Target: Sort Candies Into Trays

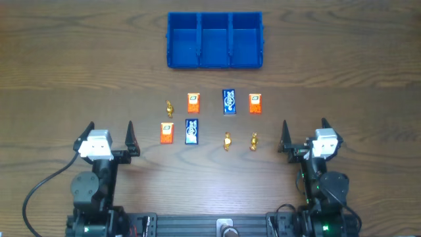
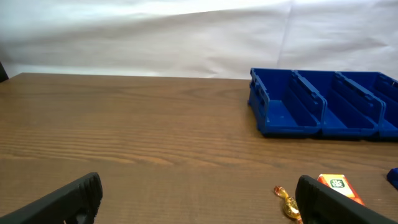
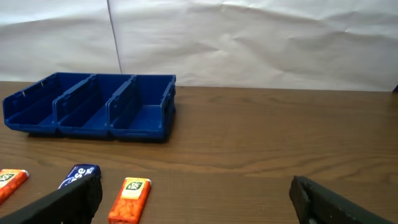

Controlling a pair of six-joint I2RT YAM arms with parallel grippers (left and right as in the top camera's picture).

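Note:
A blue tray (image 1: 214, 64) with three empty compartments stands at the back centre of the wooden table. Several candies lie in two rows in front of it. Three are orange packs (image 1: 193, 102), two are blue packs (image 1: 229, 102), and three are gold-wrapped sweets (image 1: 227, 141). My left gripper (image 1: 110, 135) stands open, left of the candies and near the front. In its own view, left gripper (image 2: 199, 208) faces a gold sweet (image 2: 287, 202), an orange pack (image 2: 339, 186) and the tray (image 2: 292, 129). My right gripper (image 1: 304, 131) is open at the right. Its view, past right gripper (image 3: 196, 208), shows an orange pack (image 3: 130, 199), a blue pack (image 3: 78, 176) and the tray (image 3: 143, 130).
Bare wooden table surrounds the candies and the tray on all sides. A white backdrop stands behind the table's far edge. A black cable runs from the left arm's base at the front left.

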